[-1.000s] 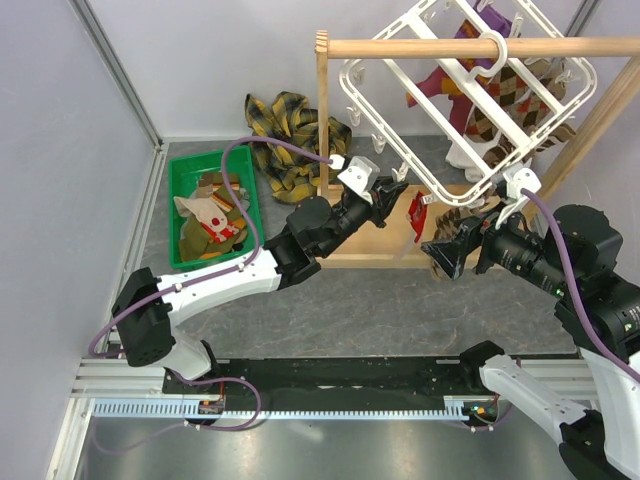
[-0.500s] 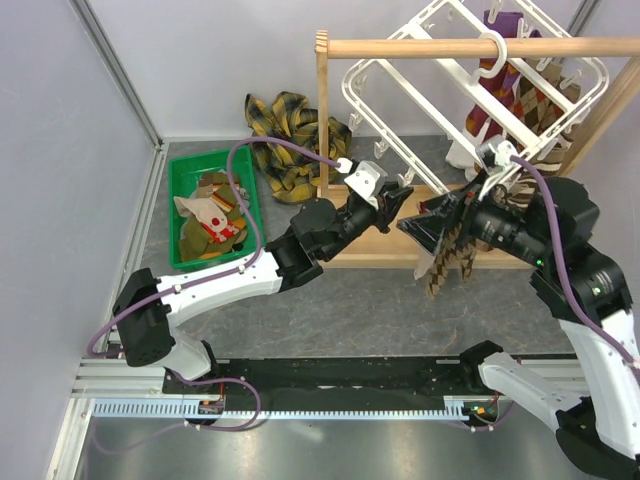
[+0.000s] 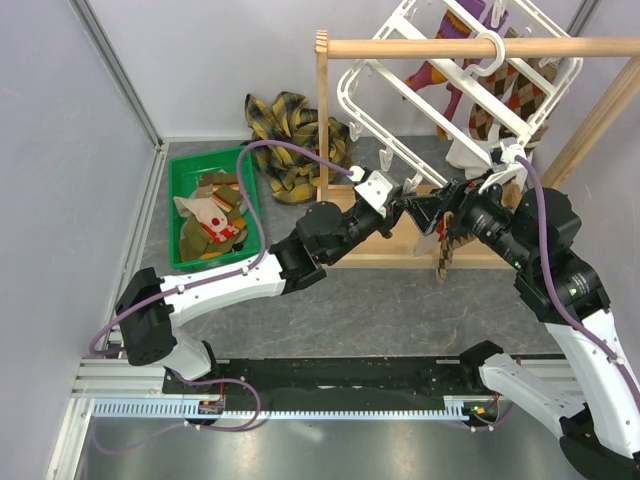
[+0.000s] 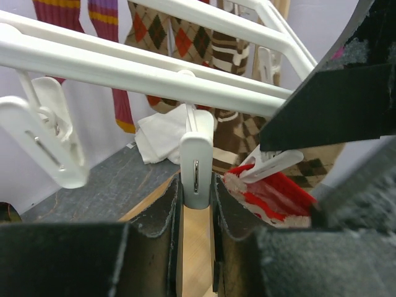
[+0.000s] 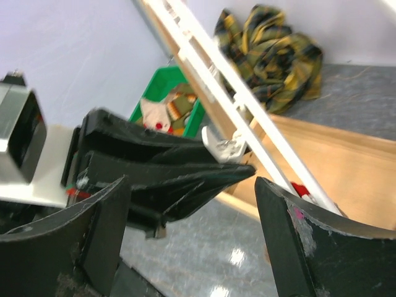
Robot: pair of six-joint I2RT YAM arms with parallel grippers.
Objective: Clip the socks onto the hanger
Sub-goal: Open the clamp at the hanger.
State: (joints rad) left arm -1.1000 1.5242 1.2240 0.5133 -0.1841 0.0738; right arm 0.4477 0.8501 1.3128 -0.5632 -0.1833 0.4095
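Grey counter (image 3: pixel 400 310) meets walls (image 3: pixel 80 150) left and behind. Left gripper (image 4: pixel 197 204) pinches a hanger (image 4: pixel 124 65) clip (image 4: pixel 197 164); right gripper (image 5: pixel 192 185) gapes alongside.

No legible text, label, brand or number in view

One hanger (image 4: pixel 124 67) hangs on one wooden rack (image 3: pixel 420 47). The socks (image 4: pixel 154 28) on it number at least four, two striped and two argyle, plus one red-trimmed sock (image 4: pixel 278 195) lower down. Three clips (image 4: pixel 197 164) show close up; the others are too small to count. There is one green bin (image 3: pixel 176 215) with an uncountable heap, one plaid cloth (image 3: pixel 290 130) and two arms (image 3: pixel 230 280).
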